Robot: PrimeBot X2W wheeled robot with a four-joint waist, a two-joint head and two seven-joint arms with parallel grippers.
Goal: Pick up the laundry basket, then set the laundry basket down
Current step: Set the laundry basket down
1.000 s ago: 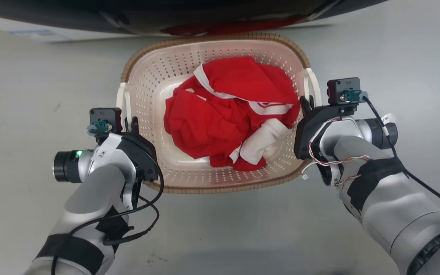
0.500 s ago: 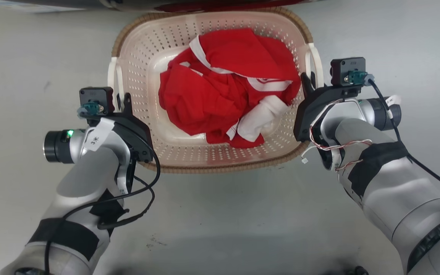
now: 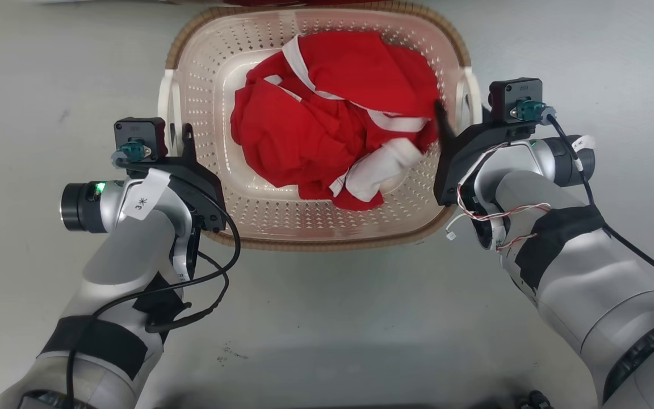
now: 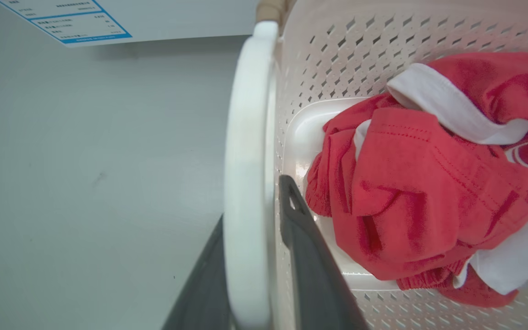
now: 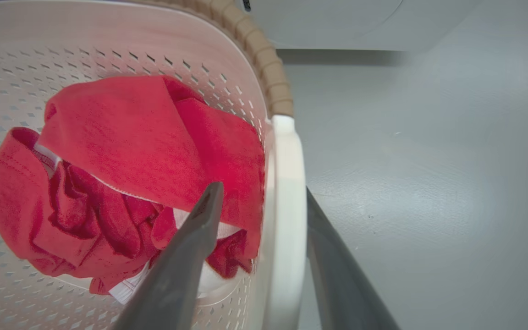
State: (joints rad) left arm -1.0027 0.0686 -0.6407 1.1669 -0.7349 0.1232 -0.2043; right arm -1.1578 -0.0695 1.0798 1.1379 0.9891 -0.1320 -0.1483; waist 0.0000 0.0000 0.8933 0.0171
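A laundry basket (image 3: pixel 327 243), cream perforated plastic with a brown woven-look rim, is sitting at the far centre of the head view on a grey floor (image 3: pixel 327 324). Its far rim is running into the top edge of the picture. Whether its base is touching the floor cannot be told. A crumpled red garment with white trim (image 3: pixel 332 130) is lying inside, hiding most of the basket's bottom.

The left hand (image 3: pixel 182 139) is at the basket's left handle (image 3: pixel 165 108). In the left wrist view, its two dark fingers are sitting tight on either side of the white handle (image 4: pixel 245 183), clamping it; the outer finger (image 4: pixel 200 293) is mostly hidden behind the handle. A printed label (image 4: pixel 62 20) at the top left is cut off and too small to read.

The right hand (image 3: pixel 452 122) is straddling the right handle (image 3: pixel 470 96). In the right wrist view, its fingers are standing apart: the outer finger (image 5: pixel 337 275) is lying against the handle (image 5: pixel 284 206), while the inner finger (image 5: pixel 186 266) is standing off from it, over the red cloth.

Compared with half a second ago, the right hand's inner finger is sitting farther in over the garment. The whole head view has shifted, and the dark appliance edge at the top has almost left the picture.
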